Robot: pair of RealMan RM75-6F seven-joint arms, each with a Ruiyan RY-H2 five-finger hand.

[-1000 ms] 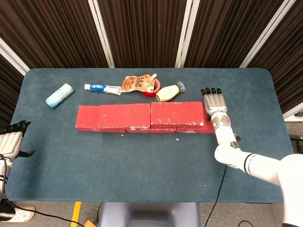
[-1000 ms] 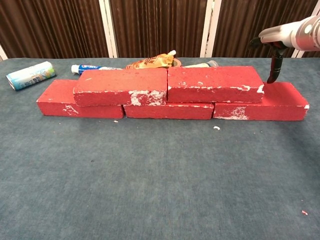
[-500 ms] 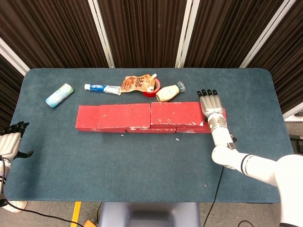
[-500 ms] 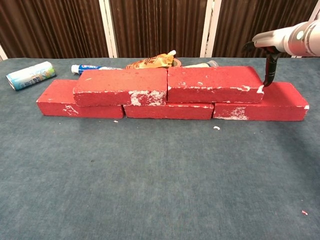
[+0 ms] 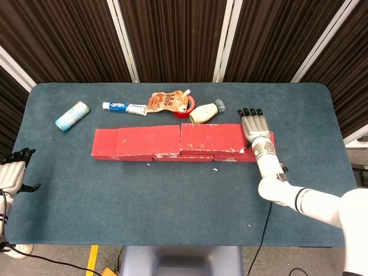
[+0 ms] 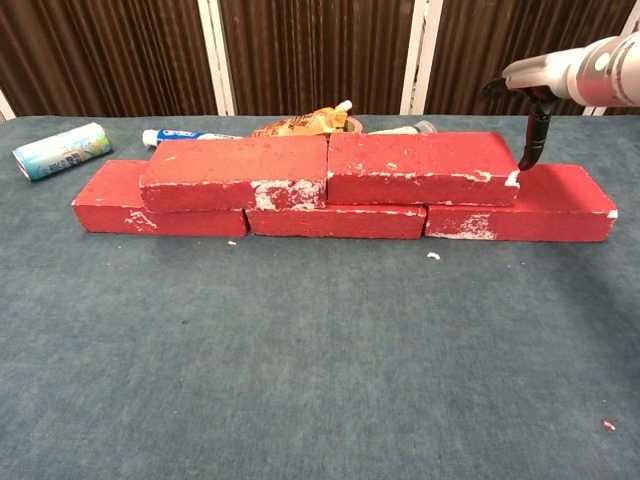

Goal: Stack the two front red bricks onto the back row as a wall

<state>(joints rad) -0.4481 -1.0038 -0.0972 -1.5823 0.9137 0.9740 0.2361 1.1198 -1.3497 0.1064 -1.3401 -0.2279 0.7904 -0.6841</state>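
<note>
red bricks sit two-high: upper pair (image 6: pixel 325 170) staggered over the bottom row (image 6: pixel 340 220), so joints overlap. right hand (image 5: pixel 257 127), fingers together and straight, holds nothing, thumb tip at the upper right brick's end, likely nudging. left hand (image 5: pixel 12 172) idle, near left, fingers loosely apart.

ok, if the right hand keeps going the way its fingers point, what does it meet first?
Probably nothing on the table. The right hand points toward the table's far edge, above the right end of the upper right brick; that stretch of cloth looks bare. The squeeze bottle lies off to its left. Height is uncertain.
</note>
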